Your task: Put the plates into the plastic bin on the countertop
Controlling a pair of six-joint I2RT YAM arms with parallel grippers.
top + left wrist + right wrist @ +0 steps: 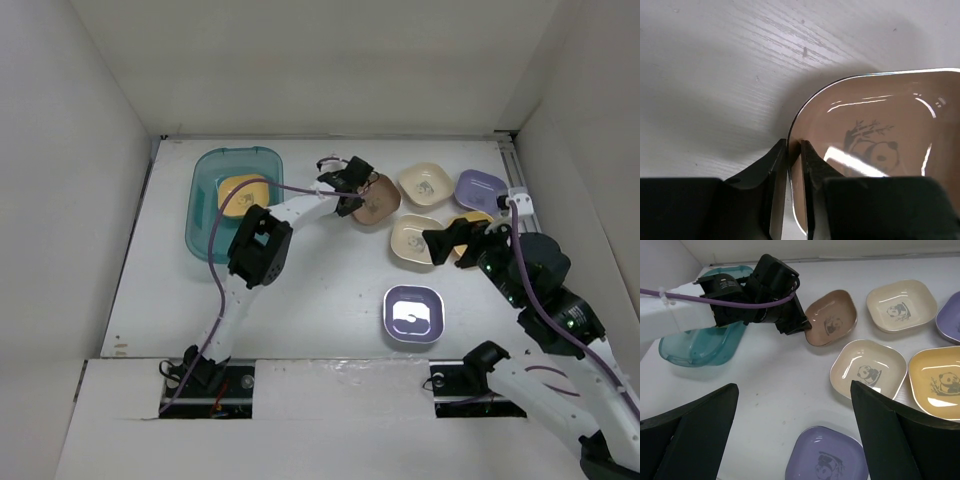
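My left gripper (353,186) is shut on the near rim of a brown-pink plate (380,200). In the left wrist view the two fingers (794,146) pinch the edge of this plate (875,125), one inside and one outside. The right wrist view shows that plate (832,317) tilted, its gripped side raised. The teal plastic bin (205,235) stands at the back left and holds a yellow plate (243,190). My right gripper (450,243) hangs open above the countertop (792,386), holding nothing, with a lavender plate (827,457) below it.
Two cream plates (425,183) (415,240), another lavender plate (480,188) and a yellow plate (472,222) lie at the back right. The near lavender plate (413,313) lies at the front right of the table. White walls enclose the counter. The left arm spans between bin and plates.
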